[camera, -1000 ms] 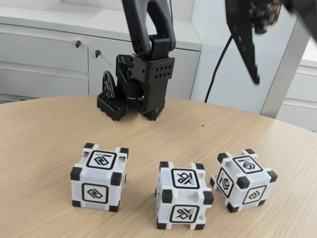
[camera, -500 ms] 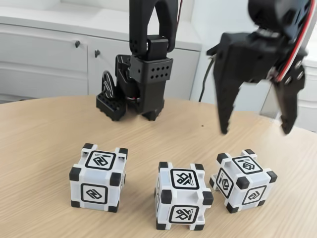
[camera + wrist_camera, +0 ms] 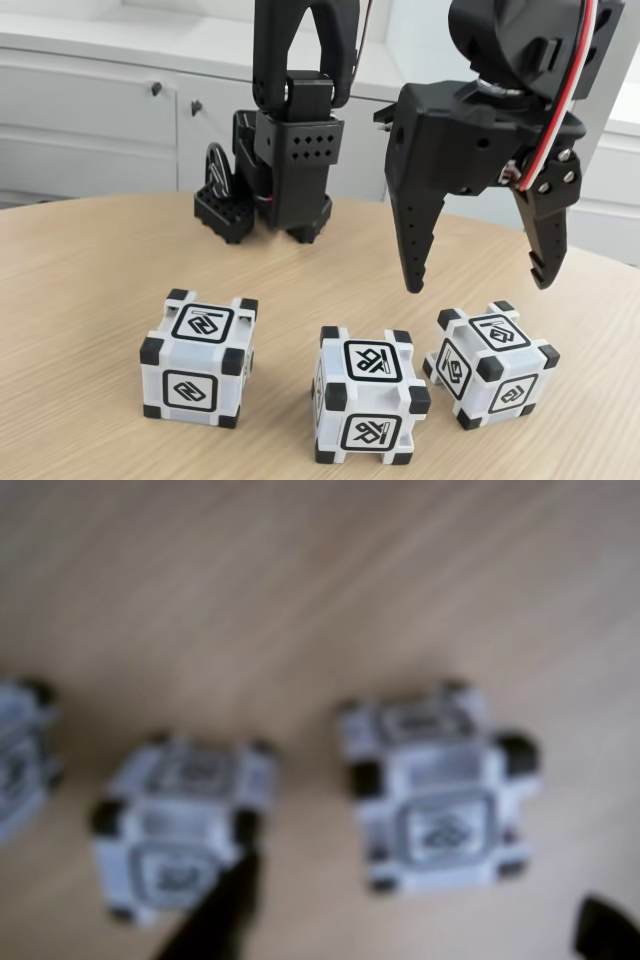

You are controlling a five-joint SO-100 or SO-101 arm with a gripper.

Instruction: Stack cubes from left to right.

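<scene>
Wooden desk point(image 3: 90, 260) is carrying three cubes in a row. Hand point(image 3: 480, 285) is hovering spread apart above the right cube point(image 3: 490, 363).

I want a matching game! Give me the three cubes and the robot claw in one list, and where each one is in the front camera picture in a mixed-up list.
Going by the fixed view.

Things:
1. left cube
2. middle cube
3. right cube
4. claw

Places:
A. in the air, open
B. turned at an angle, under the claw
C. off by itself
D. nearest the camera

Pairs: 1-C, 2-D, 3-B, 4-A
</scene>
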